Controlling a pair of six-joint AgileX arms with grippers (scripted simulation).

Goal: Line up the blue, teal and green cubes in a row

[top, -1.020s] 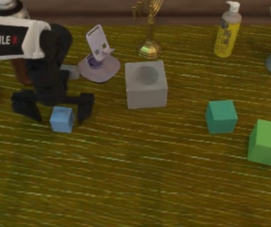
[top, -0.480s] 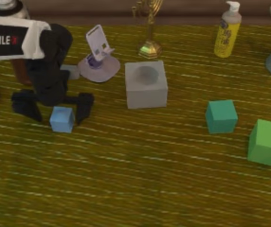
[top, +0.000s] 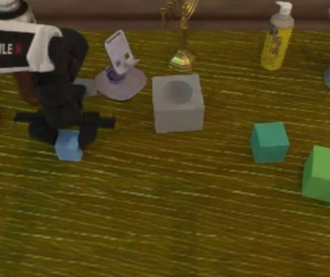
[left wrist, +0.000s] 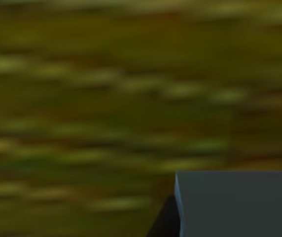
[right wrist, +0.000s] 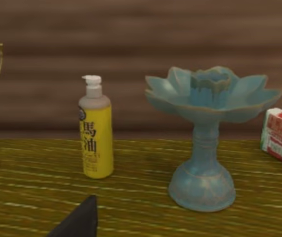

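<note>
The left gripper (top: 68, 138) is pinched on the light blue cube (top: 68, 146), which sits between its fingers on the table's left. To its right stand the grey block (top: 178, 104), the teal cube (top: 269, 142) and the green cube (top: 325, 173). The cube looks low in the fingers; a shallow pinch could let it slip when lifted. The left wrist view shows only a cube face (left wrist: 237, 203) and mat; the right wrist view shows a pump bottle (right wrist: 96, 136) and a lotus stand (right wrist: 205, 133), not the right gripper's state.

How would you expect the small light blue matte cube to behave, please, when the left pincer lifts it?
The small light blue matte cube looks rigid, so it should keep its shape. Its flat sides suit the left pincer, whose fingers sit against it. Flat-faced, it probably won't roll; being small, it is likely light.
</note>
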